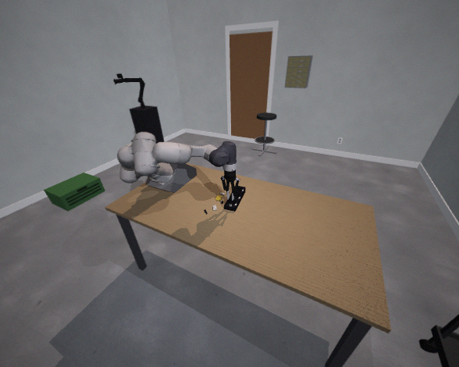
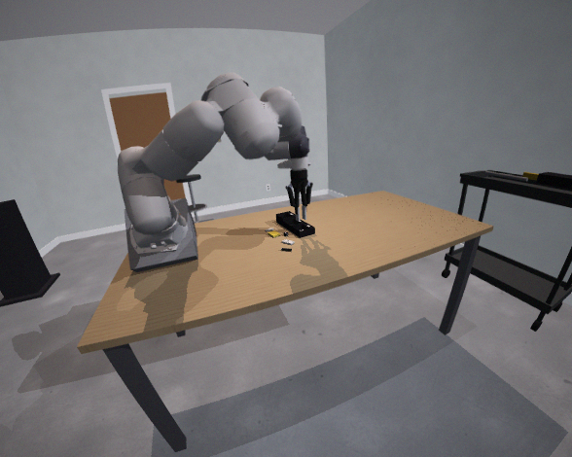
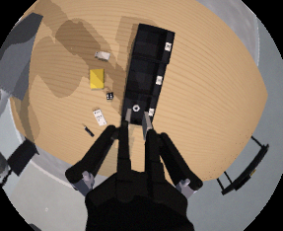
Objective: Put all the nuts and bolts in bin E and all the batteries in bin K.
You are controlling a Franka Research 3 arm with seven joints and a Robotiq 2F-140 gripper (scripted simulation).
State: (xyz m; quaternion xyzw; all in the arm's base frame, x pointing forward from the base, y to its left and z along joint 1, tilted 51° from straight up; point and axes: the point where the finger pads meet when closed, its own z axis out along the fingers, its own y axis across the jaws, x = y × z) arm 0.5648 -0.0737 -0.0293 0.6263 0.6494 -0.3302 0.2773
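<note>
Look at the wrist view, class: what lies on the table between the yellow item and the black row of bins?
In the wrist view, one small dark item lies between the yellow item and the black row of bins; it is too small to identify.
</note>
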